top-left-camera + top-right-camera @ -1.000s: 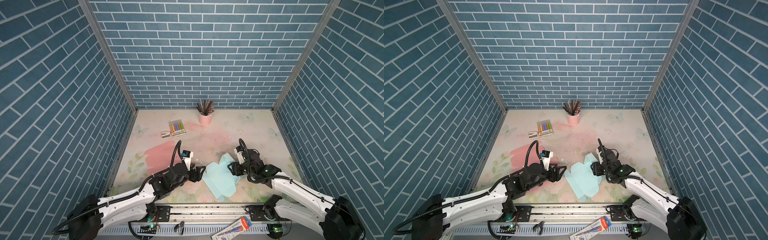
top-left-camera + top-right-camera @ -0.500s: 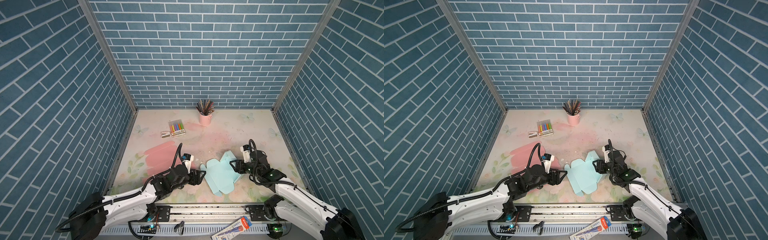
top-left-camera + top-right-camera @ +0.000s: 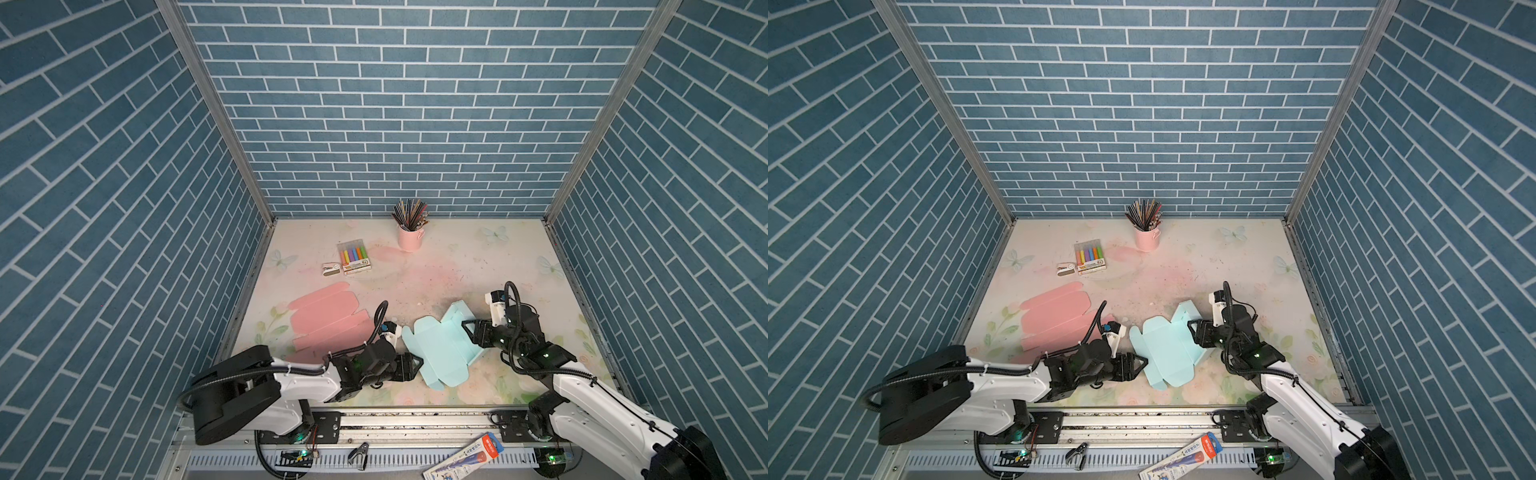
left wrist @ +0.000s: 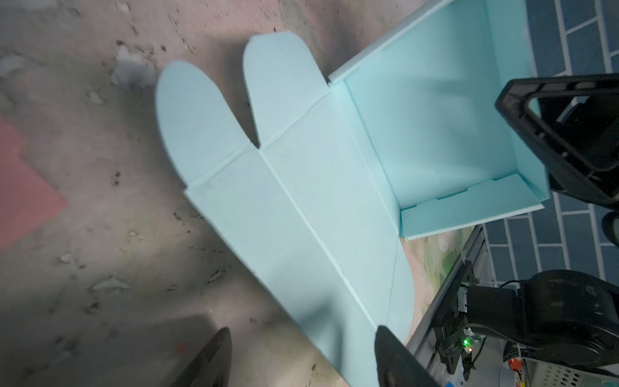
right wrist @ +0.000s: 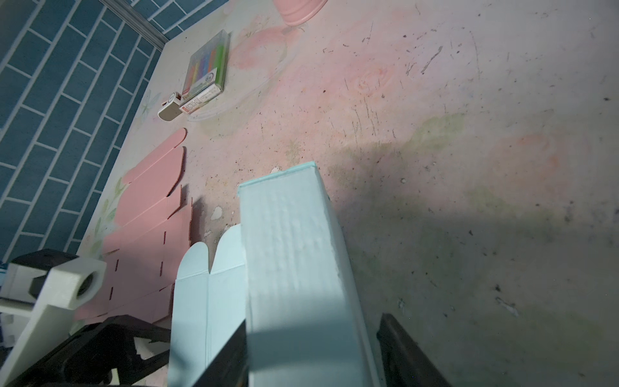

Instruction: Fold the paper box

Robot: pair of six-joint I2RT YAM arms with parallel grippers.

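Straddling paper box wall, right end effector ajar.

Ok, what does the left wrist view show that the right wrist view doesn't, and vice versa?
Only left wrist: the inside of the light blue paper box, its walled tray end, one of the right gripper's fingers beside that end's wall, and the front rail. Only right wrist: the raised wall's outer face, the marker pack, a small stapler-like item, the pink cup's base, and the left arm's white camera mount. Both: the box's two rounded flaps, the flat pink box blank and the scuffed table.
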